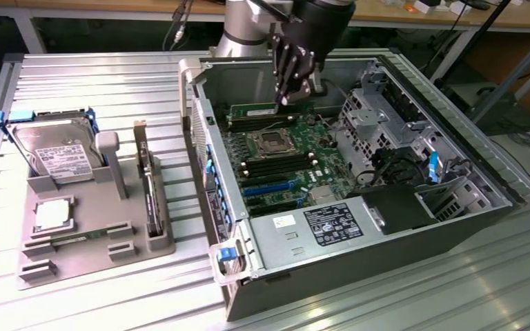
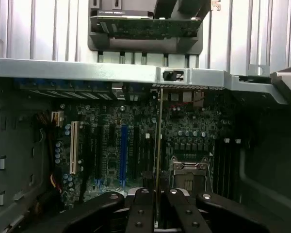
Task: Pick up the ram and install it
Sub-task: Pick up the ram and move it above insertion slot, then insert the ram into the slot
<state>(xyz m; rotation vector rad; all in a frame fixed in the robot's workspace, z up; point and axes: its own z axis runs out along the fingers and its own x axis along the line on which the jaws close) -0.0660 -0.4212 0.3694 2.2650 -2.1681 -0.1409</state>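
The exterior view is taken from up high, angled down over the table (image 1: 108,76), so the open PC case (image 1: 366,269) and the grey holder (image 1: 99,241) are both caught. The wrist view is shot pretty close inside the case, past the jaws closed on the edge-on ram (image 2: 158,141), across the motherboard (image 2: 111,145) toward the holder. Motherboard, CPU socket (image 1: 272,141) and holder are shared.

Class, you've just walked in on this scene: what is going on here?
A robot arm's gripper reaches down into an open computer case, closed on the ram, a slim green stick. It holds the stick in the air above the black memory slots beside the processor socket; it is not seated.
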